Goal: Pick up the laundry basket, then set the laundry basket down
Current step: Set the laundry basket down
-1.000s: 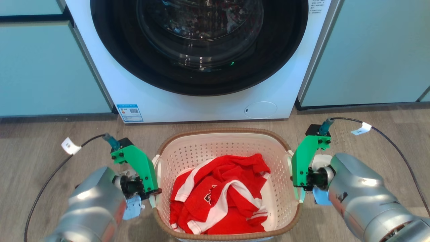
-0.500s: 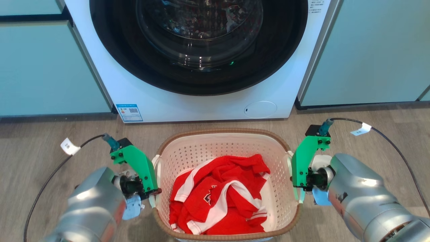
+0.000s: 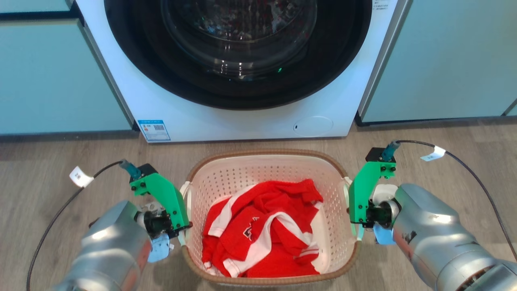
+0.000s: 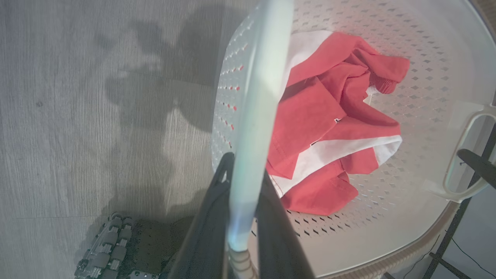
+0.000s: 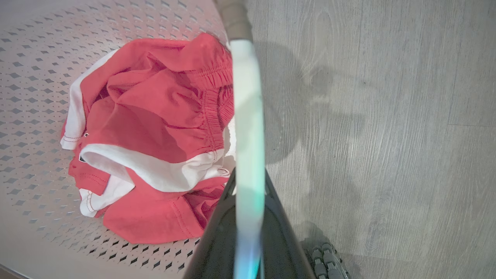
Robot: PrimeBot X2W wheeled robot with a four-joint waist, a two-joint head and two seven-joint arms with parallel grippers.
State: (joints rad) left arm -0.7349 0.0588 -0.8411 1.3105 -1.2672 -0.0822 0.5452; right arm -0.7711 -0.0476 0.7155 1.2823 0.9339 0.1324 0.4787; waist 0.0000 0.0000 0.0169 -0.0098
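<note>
The white perforated laundry basket (image 3: pixel 258 171) with its brown rim stands before me on the wooden floor, holding a red and white garment (image 3: pixel 262 230). My left gripper (image 3: pixel 181 236) is shut on the basket's left handle (image 4: pixel 252 116), which runs between its dark fingers (image 4: pixel 209 217). My right gripper (image 3: pixel 356 232) is shut on the right handle (image 5: pixel 248 135) in the same way. The left wrist view also has the far handle (image 4: pixel 453 155) with a dark finger of the other gripper across it. I cannot tell whether the basket's bottom touches the floor.
A white front-loading washing machine (image 3: pixel 242 121) with a dark round door stands just behind the basket, between pale teal cabinets (image 3: pixel 52 81). Black cables (image 3: pixel 52 226) loop out from both wrists over the floor. Bare wooden floor (image 3: pixel 444 161) lies to either side.
The whole head picture has shifted: machine, basket and grippers all sit a little higher and the basket's near rim shows more. Both grippers keep their hold on the handles.
</note>
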